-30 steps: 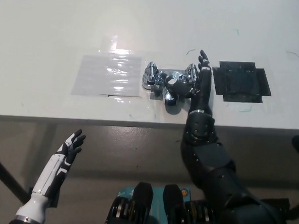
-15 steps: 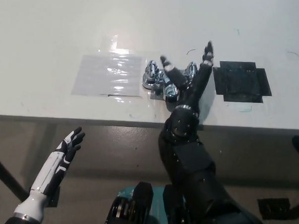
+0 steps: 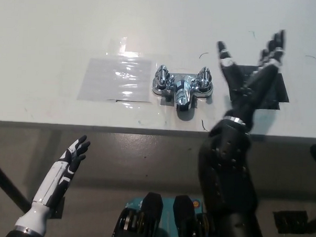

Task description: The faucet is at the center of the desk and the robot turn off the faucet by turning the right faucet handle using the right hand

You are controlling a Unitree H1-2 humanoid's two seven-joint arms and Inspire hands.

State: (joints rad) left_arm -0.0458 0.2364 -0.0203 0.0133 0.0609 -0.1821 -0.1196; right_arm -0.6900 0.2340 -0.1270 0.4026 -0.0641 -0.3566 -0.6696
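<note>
Right robot hand (image 3: pixel 251 70), black, is spread wide open, holding nothing, raised over the surface (image 3: pixel 56 35) to the right of the faucet (image 3: pixel 182 86). It sits above the black tape patch (image 3: pixel 278 93), not touching any faucet part. Thumb points toward the far side of the surface, to the right of the right faucet handle (image 3: pixel 204 78), with a clear gap between them.

Chrome faucet sits at the middle of the white surface near its front edge, spout facing the robot; left faucet handle (image 3: pixel 161 79) is untouched. A clear plastic sheet (image 3: pixel 116 79) lies flat just left of the faucet.

Left robot hand (image 3: pixel 72 155), white, rests low at the picture's lower left, below the surface edge, fingers loosely apart, holding nothing.

Progress: hand is off the handle; handle angle is too small to read, so whether the turn is done cannot be told. If not done, the hand needs to come back left, close on the right handle and rotate it.

No brand, label or readable writing visible; only a few faint pen marks on the surface.
</note>
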